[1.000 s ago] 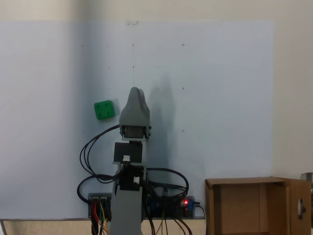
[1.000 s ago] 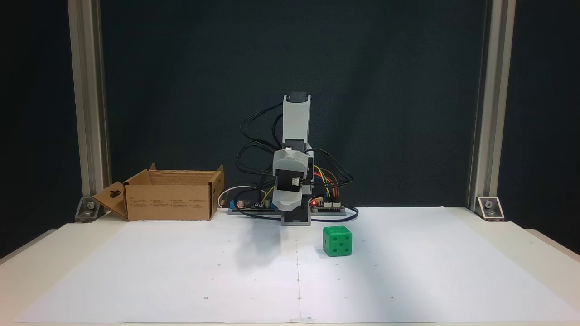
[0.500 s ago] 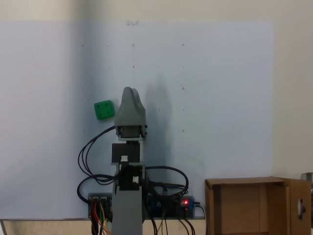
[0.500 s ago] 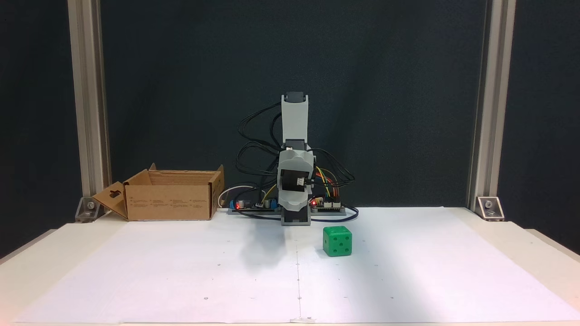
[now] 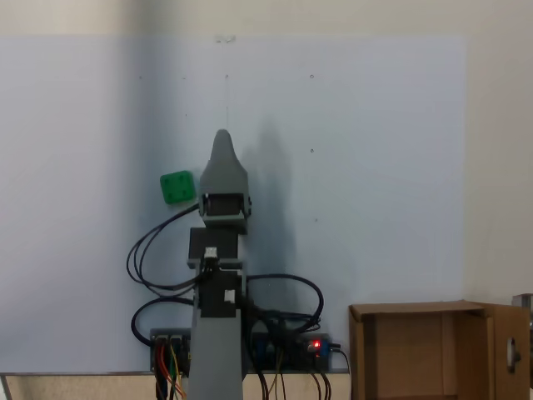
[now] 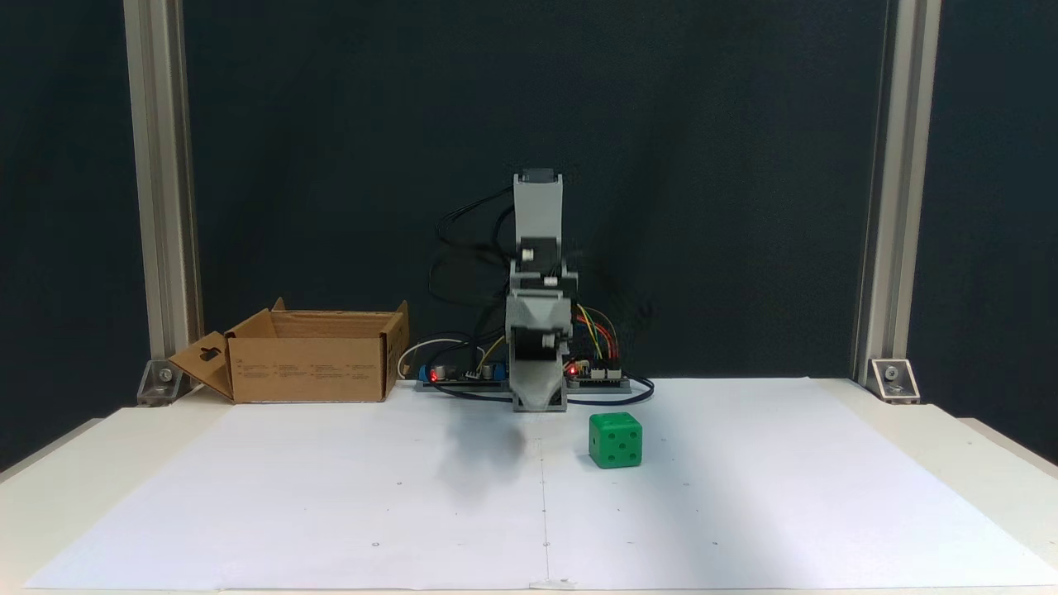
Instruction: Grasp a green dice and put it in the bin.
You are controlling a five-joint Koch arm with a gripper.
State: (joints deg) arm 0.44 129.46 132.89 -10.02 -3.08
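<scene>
The green dice (image 5: 177,187) (image 6: 616,440) lies on the white paper with nothing touching it. My gripper (image 5: 221,135) (image 6: 537,403) hangs above the paper beside it. The dice is a little to the gripper's left in one fixed view and to its right in the other. The gripper narrows to a single grey tip with no gap showing, and nothing is held in it. The bin (image 5: 416,346) (image 6: 310,357), a brown cardboard box with upright flaps, stands at the arm's base end of the table, well away from the dice.
Circuit boards with lit red LEDs and bundles of wires (image 5: 250,346) (image 6: 595,372) sit at the arm's base. Aluminium posts (image 6: 161,198) (image 6: 888,198) rise at both back corners. White paper (image 6: 744,512) covers the table.
The gripper head has turned at the wrist, so it looks narrower from the front. It has reached further out over the paper and shifted slightly toward the dice. Dice and bin have not moved.
</scene>
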